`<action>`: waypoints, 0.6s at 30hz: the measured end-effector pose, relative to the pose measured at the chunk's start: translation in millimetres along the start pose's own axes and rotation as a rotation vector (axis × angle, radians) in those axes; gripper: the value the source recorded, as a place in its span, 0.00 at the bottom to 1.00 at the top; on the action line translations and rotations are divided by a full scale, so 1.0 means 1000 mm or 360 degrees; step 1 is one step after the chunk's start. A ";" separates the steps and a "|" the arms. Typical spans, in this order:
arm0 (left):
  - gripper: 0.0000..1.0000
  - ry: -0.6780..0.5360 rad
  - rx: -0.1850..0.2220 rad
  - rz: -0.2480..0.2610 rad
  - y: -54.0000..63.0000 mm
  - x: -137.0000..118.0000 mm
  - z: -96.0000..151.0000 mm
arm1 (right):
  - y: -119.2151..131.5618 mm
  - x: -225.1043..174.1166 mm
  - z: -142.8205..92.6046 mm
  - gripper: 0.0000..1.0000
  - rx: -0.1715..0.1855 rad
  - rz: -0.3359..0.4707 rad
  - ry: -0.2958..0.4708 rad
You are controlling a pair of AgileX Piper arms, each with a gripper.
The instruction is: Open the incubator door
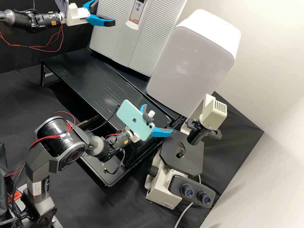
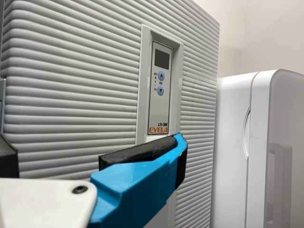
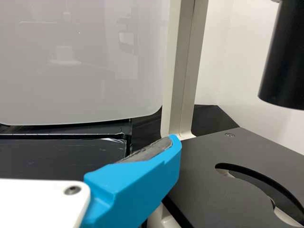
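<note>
On the black worktop (image 1: 126,205), log the microscope (image 1: 163,193) nearest. Next, near it, mark the right gripper (image 1: 158,119), with fingers wide apart. Farther back, mark the left gripper (image 1: 106,12), with fingers also wide, in front of the incubator (image 1: 123,47). Note ribbed door (image 2: 71,71) shut, control panel (image 2: 160,102) midway, white cabinet (image 1: 212,25) beside.

Room opens above the black platform (image 1: 76,71), beside the microscope (image 1: 193,158).

Bench (image 1: 79,196): high view looks forward and down from well back.
Incubator (image 2: 66,95): left wrist view faces it, close; high view shares it.
Microscope stage (image 3: 209,190): right wrist view looks across, near; high view shares it.
</note>
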 end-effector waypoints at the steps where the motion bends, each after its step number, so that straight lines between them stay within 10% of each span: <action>1: 0.00 0.0000 0.0000 0.0000 0.000 0.000 0.000 | 0.000 0.000 0.000 1.00 0.0000 0.0000 0.0000; 18: 0.00 0.0001 -0.0001 -0.0002 0.000 -0.002 0.001 | 0.000 0.000 0.000 1.00 0.0000 0.0000 0.0000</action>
